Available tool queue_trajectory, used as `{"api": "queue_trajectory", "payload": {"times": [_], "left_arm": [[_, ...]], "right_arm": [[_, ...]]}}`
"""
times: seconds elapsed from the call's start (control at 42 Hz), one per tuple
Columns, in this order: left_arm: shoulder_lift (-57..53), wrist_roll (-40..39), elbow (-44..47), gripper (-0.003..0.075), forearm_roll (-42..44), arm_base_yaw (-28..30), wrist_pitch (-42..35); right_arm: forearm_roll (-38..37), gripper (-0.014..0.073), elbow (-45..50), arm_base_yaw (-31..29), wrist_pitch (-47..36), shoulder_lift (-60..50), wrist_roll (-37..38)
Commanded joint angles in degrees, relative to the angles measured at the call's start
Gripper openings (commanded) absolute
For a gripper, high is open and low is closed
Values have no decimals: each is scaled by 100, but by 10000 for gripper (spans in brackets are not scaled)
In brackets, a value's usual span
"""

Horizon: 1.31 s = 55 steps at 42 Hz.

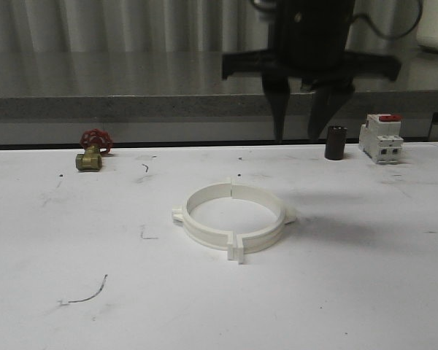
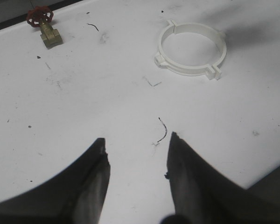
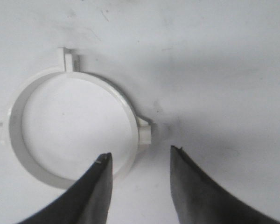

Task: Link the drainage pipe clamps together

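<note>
2 sets of jaws are standing parted and holding nothing. The right gripper (image 3: 139, 156) is hanging above the table with a moderate gap between its dark fingers, and in the front view it (image 1: 304, 127) is sitting high behind the pipe clamps (image 1: 232, 218). The left gripper (image 2: 136, 151) is also gaping over bare table (image 2: 84, 93), well apart from the clamps (image 2: 191, 50).

Both white halves are lying flat near the middle of the table, closed into 1 ring, their end tabs meeting at the near and far sides. Whether the tabs are fully locked, I cannot tell.

Judging by the look, the clamps are handling as light, stiff, hard plastic with a smooth, probably slippery skin. A light ring like this is likely sliding or tipping if pushed on 1 side only. The thin wall is giving little to pinch from above, so the best hold is probably across the wall beside a side peg (image 3: 145, 129), or on a flat tab pair (image 3: 68, 58), where the faces are square and squeezing is also pressing the joint together.

A brass valve (image 1: 92, 151), a dark cylinder (image 1: 336, 142) and a breaker (image 1: 381, 138) are standing along the far edge.
</note>
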Motion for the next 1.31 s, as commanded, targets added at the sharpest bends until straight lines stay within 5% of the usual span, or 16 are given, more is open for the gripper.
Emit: {"api": "queue_trajectory", "payload": {"times": [0.0,0.285,0.856,1.284], "left_arm": [[-7,-9,-154,294,-14,14,-385],[-7,-9,-154,294,-14,14,-385],[-7,-9,-154,294,-14,14,-385],[-7,-9,-154,294,-24,14,-385]], "right_arm": [[-162,331,49,7,33,-925,-777],[-124,331,1282,7,-64,-2906,-2486],[-116,331,3978,7,-475,-5932,-2733],[-103,328,4536,7,-419,-7590,-2733]]}}
